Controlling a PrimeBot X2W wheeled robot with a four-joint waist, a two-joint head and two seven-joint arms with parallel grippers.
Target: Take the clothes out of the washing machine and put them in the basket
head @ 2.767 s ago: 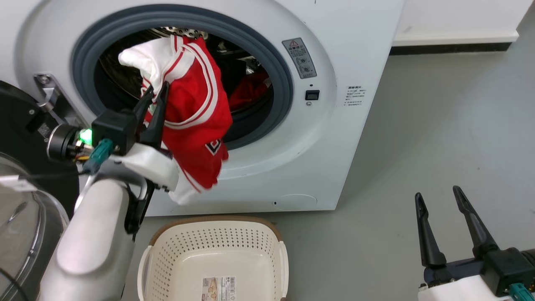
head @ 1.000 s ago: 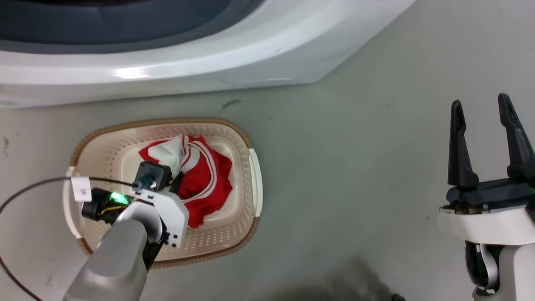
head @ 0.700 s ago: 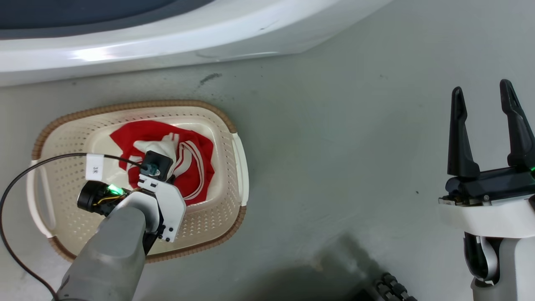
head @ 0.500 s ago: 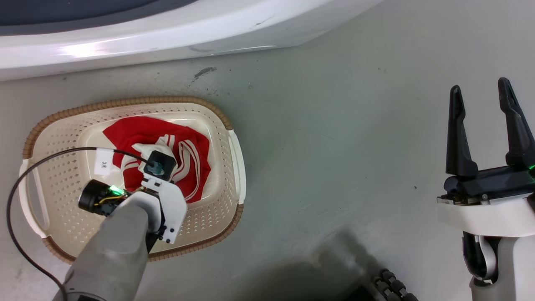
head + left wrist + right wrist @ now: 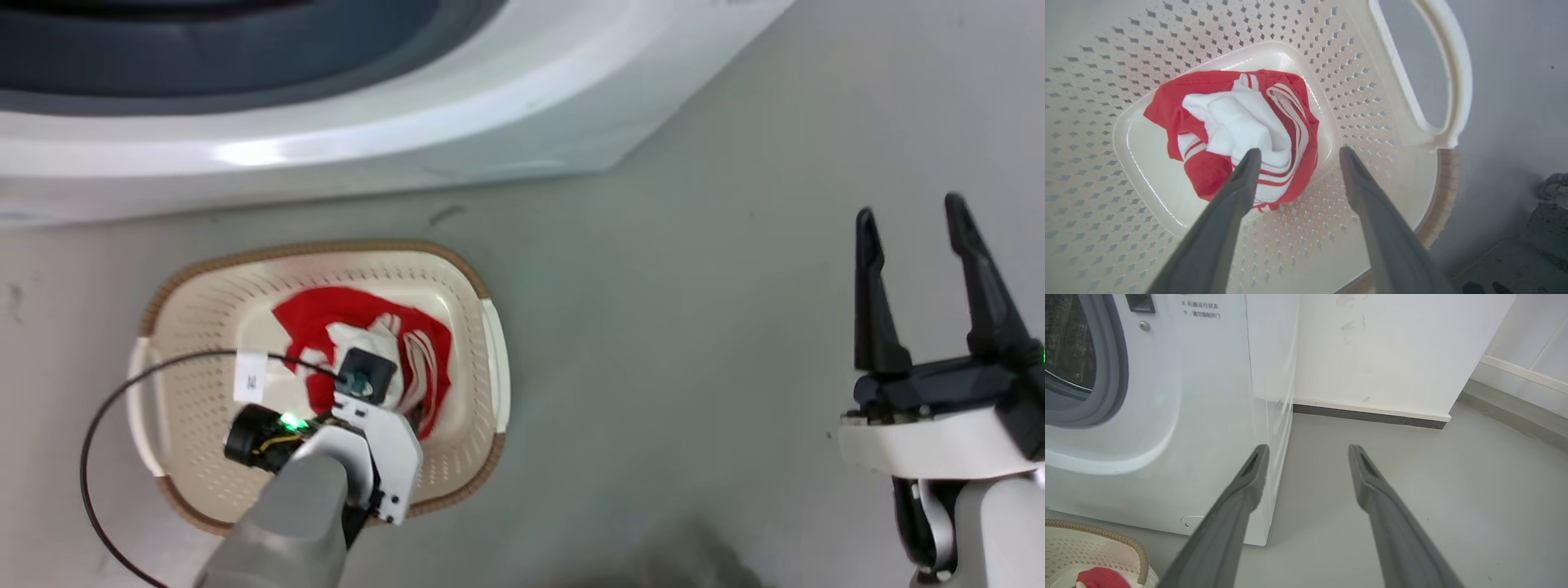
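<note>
Left hand [image 5: 1299,152] spread apart, just over the red jersey [image 5: 1216,122] bunched on the bottom of the basket [image 5: 1384,106]; right hand [image 5: 909,208] apart, idle above the floor [image 5: 694,327]. Risk: one left finger [image 5: 1241,175] looks close to the cloth, so rising could snag it and drag it out over the rim.

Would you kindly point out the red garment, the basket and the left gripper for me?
red garment [image 5: 1241,118], left wrist view, on its white panel.
basket [image 5: 1372,94], left wrist view, on its perforated side wall.
left gripper [image 5: 1299,151], left wrist view, midway between its open fingertips.
</note>
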